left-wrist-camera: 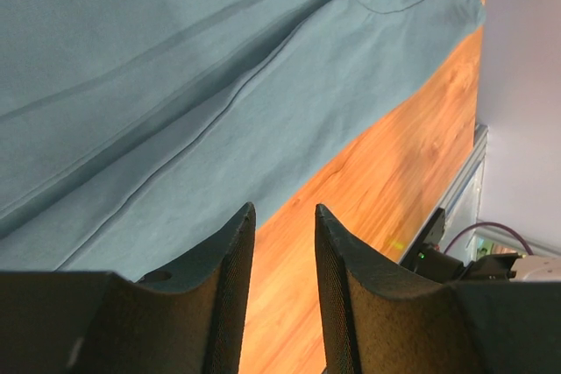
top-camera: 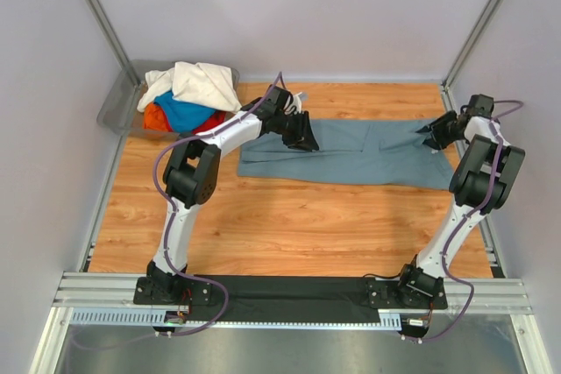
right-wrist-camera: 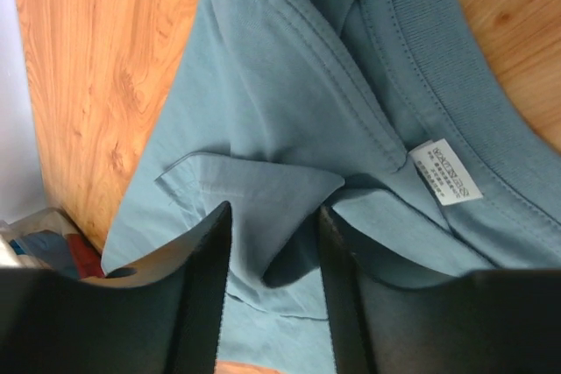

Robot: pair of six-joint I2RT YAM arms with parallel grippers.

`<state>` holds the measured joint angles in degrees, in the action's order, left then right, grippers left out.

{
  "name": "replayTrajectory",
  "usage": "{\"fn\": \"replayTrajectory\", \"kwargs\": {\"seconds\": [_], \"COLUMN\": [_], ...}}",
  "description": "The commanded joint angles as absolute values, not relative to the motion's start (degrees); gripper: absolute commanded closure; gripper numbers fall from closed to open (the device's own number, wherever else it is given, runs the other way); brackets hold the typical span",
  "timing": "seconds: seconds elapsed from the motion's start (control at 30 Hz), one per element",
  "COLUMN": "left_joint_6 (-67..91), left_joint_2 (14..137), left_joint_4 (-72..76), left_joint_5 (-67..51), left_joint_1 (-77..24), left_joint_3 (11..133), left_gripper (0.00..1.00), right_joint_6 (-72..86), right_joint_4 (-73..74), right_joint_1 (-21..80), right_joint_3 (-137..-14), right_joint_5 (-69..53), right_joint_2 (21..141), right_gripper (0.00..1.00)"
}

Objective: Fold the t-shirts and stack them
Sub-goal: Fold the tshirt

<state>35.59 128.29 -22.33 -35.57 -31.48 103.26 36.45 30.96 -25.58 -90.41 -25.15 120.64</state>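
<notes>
You've got the grey-blue t-shirt [top-camera: 351,153] flat across the far side of the wood tabletop [top-camera: 289,216], pale walls [top-camera: 307,6] around. Far-left corner: other t-shirts [top-camera: 188,98] heaped in the bin [top-camera: 118,107]. On left gripper [left-wrist-camera: 284,209] and right gripper [right-wrist-camera: 274,212], fingers spread, holding nothing.

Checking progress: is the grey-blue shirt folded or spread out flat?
Partly folded: the grey-blue shirt lies as a long band on the table, layers overlapping lengthwise; no crosswise fold shows.

flat cloth t-shirt [top-camera: 368,153]: slate grey-blue, plain
crumpled cloth shirts [top-camera: 188,98]: cream-white, bright blue, red-orange
wooden table [top-camera: 289,216]: orange-brown woodgrain
</notes>
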Motion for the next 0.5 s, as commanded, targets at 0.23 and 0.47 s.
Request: {"fn": "replayTrajectory", "kwargs": {"seconds": [0.23, 0.47], "left_joint_6": [34.2, 39.1], "left_joint_2": [127.4, 129.2], "left_joint_4": [-18.6, -9.2], "left_joint_5": [-36.6, -36.4], "left_joint_1": [-31.6, -31.6], "left_joint_3": [103.6, 103.4], "left_gripper": [0.59, 0.55], "right_joint_6": [32.4, 30.6], "right_joint_4": [21.3, 9.0], "right_joint_1": [-25.7, -25.6], "right_joint_3": [-94.3, -92.8], "right_joint_5": [-31.3, -40.2], "right_joint_2": [123.5, 122.7], "right_gripper": [0.80, 0.82]}}
